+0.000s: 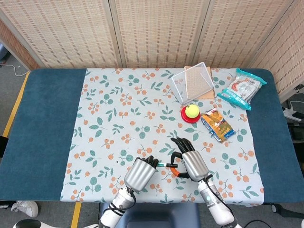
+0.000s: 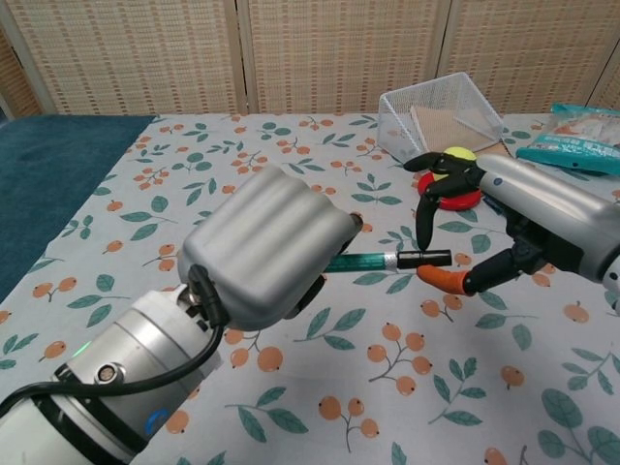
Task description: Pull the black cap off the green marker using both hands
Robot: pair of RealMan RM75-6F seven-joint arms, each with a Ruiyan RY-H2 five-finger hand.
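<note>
The green marker [image 2: 360, 261] is held level just above the worktop [image 1: 47, 118], near the robot's edge of it, with its black cap [image 2: 422, 258] pointing toward the robot's right. The left robot hand [image 2: 266, 257] is wrapped around the barrel, fingers curled tight on it, so only the capped end sticks out. That grip appears meant to anchor the body while the other end is pulled.

The right robot hand [image 2: 465, 228] is at the cap. Its orange-tipped thumb [image 2: 441, 278] sits just beneath the cap and a dark finger [image 2: 423, 218] reaches down toward it from above. The chest view does not show plainly whether the two are pressing the cap or are only beside it, so whether this hand has closed on it cannot be told. The cap is on the marker, the join between black and green unbroken, so the pull itself seems not yet done. The likely next need is a firm pinch and a straight draw along the marker's line.

Farther off on the floral cloth [image 1: 118, 104] are a wire basket [image 1: 192, 83], a yellow ball on a red dish [image 1: 191, 112], and snack packets [image 1: 217, 124].
</note>
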